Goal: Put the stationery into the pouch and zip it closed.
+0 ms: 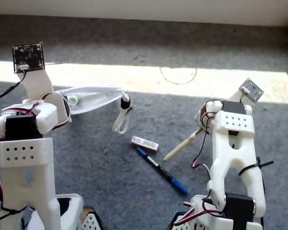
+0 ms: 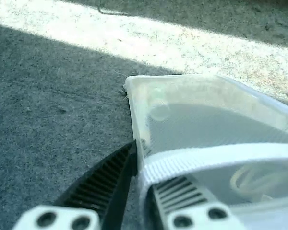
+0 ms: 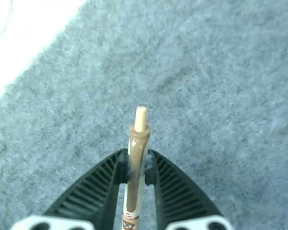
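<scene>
Stationery sits in three places. One beige pen [image 3: 140, 127] is in the right hand [image 3: 137, 160], which is clenched on its barrel with one end poking out past the fingertips. In the high view the pen slants from that hand toward the middle of the desk [image 1: 86, 158]. Gripped like that, the free length can be steered into an opening, which I judge to be the reason for the hold.

A blue pen [image 1: 161, 170] and a small white eraser [image 1: 145, 143] lie loose on the grey surface between the two arms. The eraser is just beside the blue pen's far end, and I cannot tell whether they touch.

The pouch [image 1: 93, 98], clear with a white band along its edge, lies on its side in front of the left arm. Its white loop [image 1: 121, 120] trails toward the loose items. The left hand [image 2: 137, 151] is clamped on the pouch's edge, the band passing between its fingers. That grip probably pins the pouch so it won't slide when something is pushed in.

Something small and greenish [image 1: 73, 99] shows through the clear wall. Whether the zip is open cannot be made out. The beige pen and the pouch are well apart, so loading looks barely begun.
</scene>
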Controlling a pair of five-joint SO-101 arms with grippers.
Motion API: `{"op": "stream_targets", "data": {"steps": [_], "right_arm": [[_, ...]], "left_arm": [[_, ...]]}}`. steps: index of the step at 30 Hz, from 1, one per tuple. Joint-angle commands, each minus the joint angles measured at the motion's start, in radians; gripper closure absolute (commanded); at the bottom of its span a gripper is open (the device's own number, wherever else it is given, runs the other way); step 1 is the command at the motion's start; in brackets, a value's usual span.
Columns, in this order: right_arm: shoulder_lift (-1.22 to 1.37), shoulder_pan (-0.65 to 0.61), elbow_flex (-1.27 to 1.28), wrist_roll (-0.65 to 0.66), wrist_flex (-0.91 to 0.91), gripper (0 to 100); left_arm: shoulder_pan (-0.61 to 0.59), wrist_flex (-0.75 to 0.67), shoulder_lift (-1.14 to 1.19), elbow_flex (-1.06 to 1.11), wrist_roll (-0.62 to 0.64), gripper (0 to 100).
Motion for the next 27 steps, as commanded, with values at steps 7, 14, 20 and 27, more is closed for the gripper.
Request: {"op": "stream_targets", "data": {"steps": [7, 14, 20, 27], "right_arm": [[-0.061, -0.005, -0.051, 0.012, 0.008, 99.1], [-0.061, -0.005, -0.053, 0.012, 0.010, 99.1], [-0.101, -0.007, -0.053, 0.012, 0.010, 99.1], [-0.292, -0.025, -0.042, 0.012, -0.001, 99.1]], "left_arm": [[0.021, -0.006, 0.021, -0.002, -0.008, 99], [0.021, -0.006, 0.021, -0.004, -0.008, 99], [0.027, -0.014, 0.021, -0.007, -0.008, 99], [0.054, 0.006, 0.021, -0.045, -0.008, 99]]}}
